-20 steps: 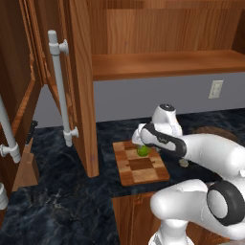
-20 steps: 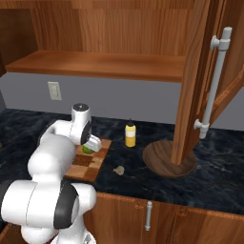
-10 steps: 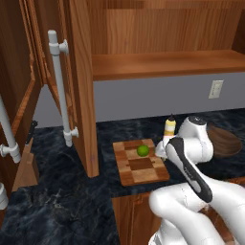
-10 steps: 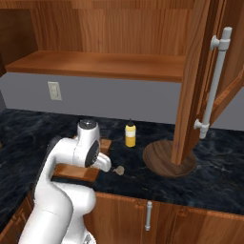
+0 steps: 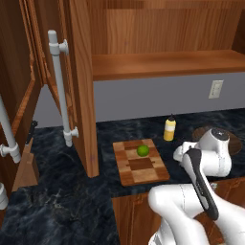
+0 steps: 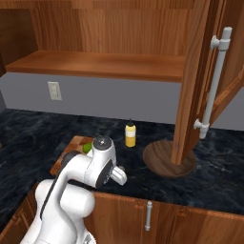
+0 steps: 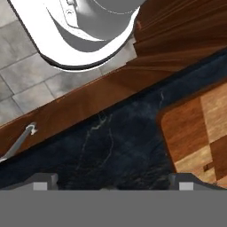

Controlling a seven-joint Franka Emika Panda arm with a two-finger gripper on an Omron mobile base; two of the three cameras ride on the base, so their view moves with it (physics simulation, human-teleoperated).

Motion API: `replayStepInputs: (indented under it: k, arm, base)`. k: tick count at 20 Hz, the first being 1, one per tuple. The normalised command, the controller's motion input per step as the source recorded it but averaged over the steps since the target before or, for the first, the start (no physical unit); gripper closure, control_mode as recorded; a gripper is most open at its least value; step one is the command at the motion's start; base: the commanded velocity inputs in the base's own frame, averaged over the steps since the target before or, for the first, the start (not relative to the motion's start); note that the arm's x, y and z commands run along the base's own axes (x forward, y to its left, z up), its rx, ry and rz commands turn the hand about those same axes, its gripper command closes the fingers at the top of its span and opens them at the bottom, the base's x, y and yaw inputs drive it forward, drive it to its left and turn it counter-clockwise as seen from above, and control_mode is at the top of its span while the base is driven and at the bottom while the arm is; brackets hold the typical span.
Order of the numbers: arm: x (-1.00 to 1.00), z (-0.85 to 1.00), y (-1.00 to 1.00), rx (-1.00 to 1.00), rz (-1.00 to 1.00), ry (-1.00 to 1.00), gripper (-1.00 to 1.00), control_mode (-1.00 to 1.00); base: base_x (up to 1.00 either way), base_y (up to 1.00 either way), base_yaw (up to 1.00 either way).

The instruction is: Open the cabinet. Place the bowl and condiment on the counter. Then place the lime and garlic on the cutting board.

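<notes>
The cabinet point(image 5: 167, 64) stands with its doors swung open and its shelf bare. On the counter point(image 6: 28, 138) lies the checkered cutting board point(image 5: 140, 163) with the lime point(image 5: 142, 151) on its far part. Behind it stands the yellow condiment point(image 6: 130, 135), and to its right the brown bowl point(image 6: 164, 161). The garlic point(image 6: 122, 167) peeks out beside my hand, on the counter between board and bowl. My gripper point(image 7: 113, 181) points down at the counter's front edge, just off a corner of the board point(image 7: 195, 137). Its fingertips point(image 7: 44, 179) stand wide apart and open, with nothing between them.
An open cabinet door point(image 6: 190, 81) with its grey bar handle point(image 6: 214, 86) hangs over the bowl's right side. Another open door point(image 5: 79, 86) stands left of the board. A wall socket point(image 6: 54, 90) sits on the grey backsplash. Below the counter edge runs a low cabinet front point(image 7: 66, 111).
My arm has swung from over the cutting board to the right and toward the counter's front edge. The lime has stayed on the board. The jaws have stayed open.
</notes>
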Motion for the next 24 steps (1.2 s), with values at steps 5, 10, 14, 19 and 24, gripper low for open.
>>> replayStepInputs:
  k: [5, 10, 14, 19, 24]
  arm:
    - [0.7, 0.0, -0.02, -0.04, -0.05, 0.05, -1.0, -1.0]
    - [0.54, -0.03, 0.0, -0.05, 0.0, 0.06, -1.0, -1.0]
    - [0.18, -0.23, 0.0, -0.03, 0.0, 0.11, -1.0, -1.0]
    - [0.03, -0.36, 0.0, 0.0, 0.0, 0.11, -1.0, -1.0]
    - [0.06, -0.31, 0.0, 0.0, 0.0, 0.08, -1.0, -1.0]
  base:
    - [0.0, 0.0, 0.0]
    - [0.0, 0.0, 0.0]
    - [0.0, 0.0, 0.0]
    - [0.0, 0.0, 0.0]
    - [0.0, 0.0, 0.0]
